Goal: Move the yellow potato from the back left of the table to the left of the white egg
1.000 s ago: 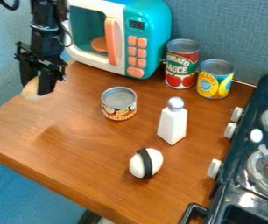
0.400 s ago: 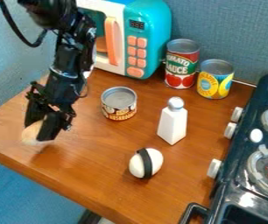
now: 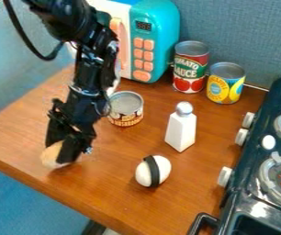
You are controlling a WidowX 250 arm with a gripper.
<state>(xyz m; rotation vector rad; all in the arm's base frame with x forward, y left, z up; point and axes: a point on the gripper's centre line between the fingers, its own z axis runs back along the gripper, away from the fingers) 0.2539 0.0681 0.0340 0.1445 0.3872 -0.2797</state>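
Black gripper clamped on a pale tan, rounded object.
The object sits between the fingers, bulging out past their tips on the view's left side, low by the wooden table's front-left edge; whether it touches the wood, I cannot tell. Well apart to the right lies a white, egg-shaped piece with a black band, near a white shaker.

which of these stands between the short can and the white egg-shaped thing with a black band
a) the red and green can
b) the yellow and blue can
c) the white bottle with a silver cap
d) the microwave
C: the white bottle stands right of the short can and above the banded egg-shaped thing in the view.
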